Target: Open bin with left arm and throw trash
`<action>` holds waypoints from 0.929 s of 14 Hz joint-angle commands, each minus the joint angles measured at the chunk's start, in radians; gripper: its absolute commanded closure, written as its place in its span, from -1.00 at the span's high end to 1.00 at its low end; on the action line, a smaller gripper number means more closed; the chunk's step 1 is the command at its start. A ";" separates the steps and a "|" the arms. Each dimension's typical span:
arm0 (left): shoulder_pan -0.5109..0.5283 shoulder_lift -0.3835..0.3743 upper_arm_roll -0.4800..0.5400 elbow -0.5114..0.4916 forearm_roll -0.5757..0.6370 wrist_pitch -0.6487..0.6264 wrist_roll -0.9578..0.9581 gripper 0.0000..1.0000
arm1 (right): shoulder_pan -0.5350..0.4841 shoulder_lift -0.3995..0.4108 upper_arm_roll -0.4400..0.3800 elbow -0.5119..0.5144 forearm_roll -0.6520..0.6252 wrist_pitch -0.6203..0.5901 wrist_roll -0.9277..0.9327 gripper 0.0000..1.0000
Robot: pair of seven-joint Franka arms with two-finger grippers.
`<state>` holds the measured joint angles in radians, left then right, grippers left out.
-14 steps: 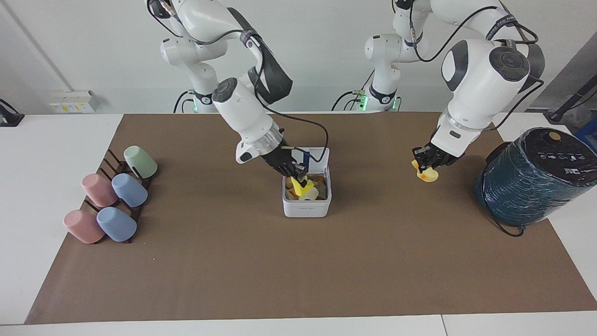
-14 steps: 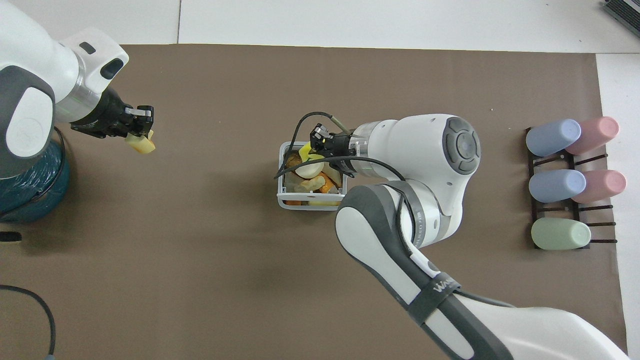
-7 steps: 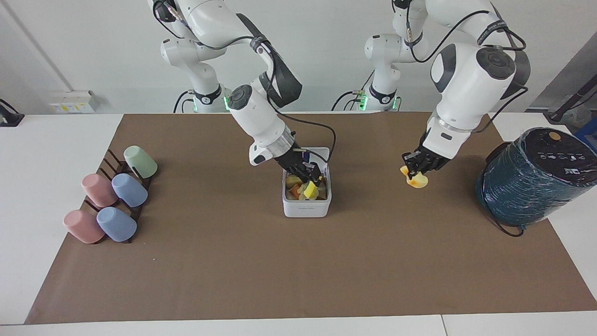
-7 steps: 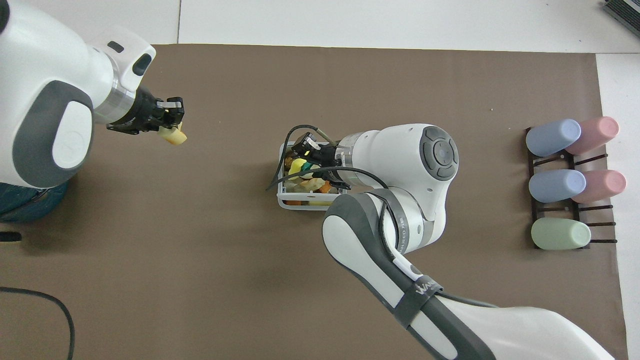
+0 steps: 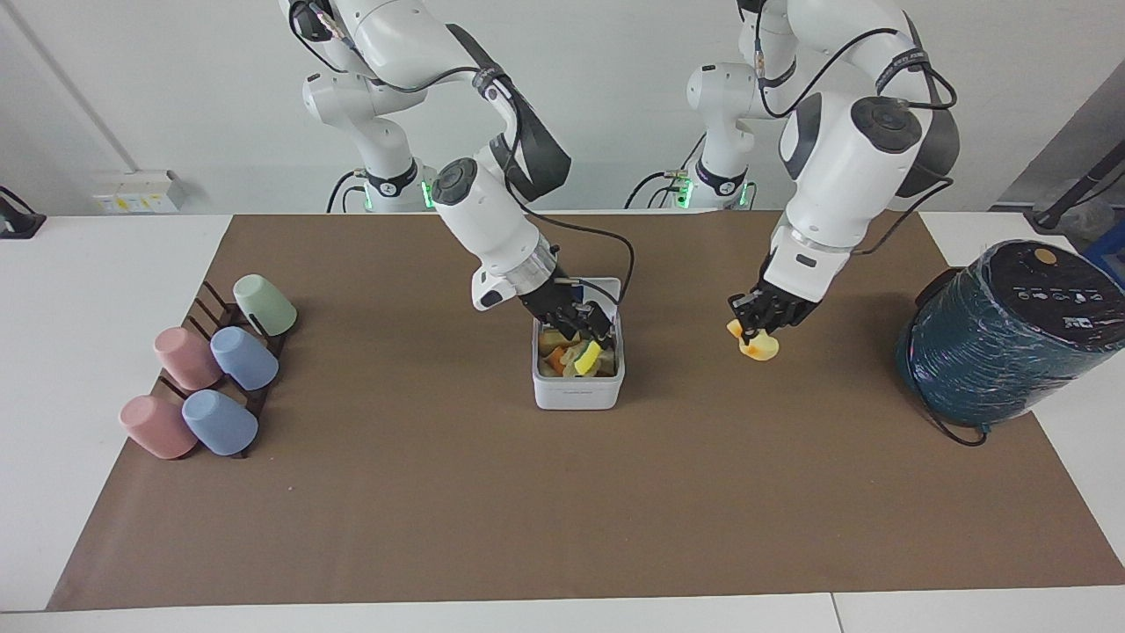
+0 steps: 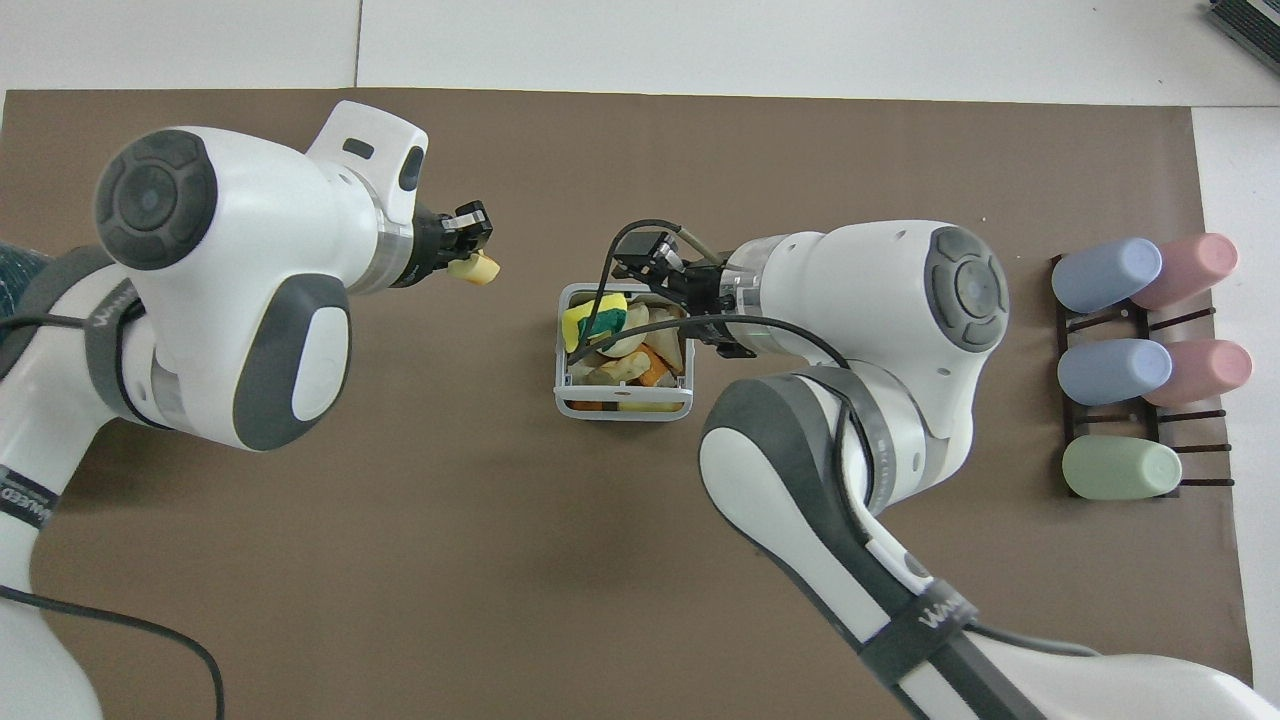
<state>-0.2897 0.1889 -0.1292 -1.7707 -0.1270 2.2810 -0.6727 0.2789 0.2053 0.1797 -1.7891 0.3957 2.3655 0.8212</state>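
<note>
One pale wedge [image 5: 758, 344] gripped by left gripper [image 5: 750, 327], right gripper [image 5: 591, 327] wide over bin [image 5: 577, 393]

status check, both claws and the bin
Right claw open over the bin, yellow scrap dropped in. Left claw shut on pale wedge. Path clear.

The teal cylinder [image 6: 20, 262] is almost wholly hidden under the left arm in the overhead view, at nine o'clock. The bin [image 5: 577, 387]'s lid cannot be made out. The right gripper [image 5: 591, 327] covers the bin's twelve-o'clock rim.
</note>
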 commanded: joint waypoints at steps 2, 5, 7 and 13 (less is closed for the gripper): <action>-0.043 -0.037 0.014 -0.073 -0.032 0.080 -0.038 -1.00 | -0.118 -0.098 0.009 -0.016 -0.187 -0.109 -0.040 1.00; -0.063 -0.025 0.014 -0.073 -0.057 0.129 -0.041 -1.00 | -0.194 -0.115 0.007 -0.018 -0.215 -0.159 -0.163 1.00; -0.080 -0.019 0.014 -0.075 -0.065 0.147 -0.039 -1.00 | -0.247 -0.144 0.006 -0.016 -0.277 -0.245 -0.258 1.00; -0.163 0.078 0.014 -0.073 -0.065 0.180 -0.045 -1.00 | -0.348 -0.182 0.001 0.129 -0.420 -0.472 -0.465 1.00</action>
<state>-0.4274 0.2600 -0.1304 -1.8300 -0.1773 2.4370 -0.7126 -0.0338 0.0157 0.1729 -1.7344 -0.0046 1.9812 0.4333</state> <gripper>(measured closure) 0.859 0.000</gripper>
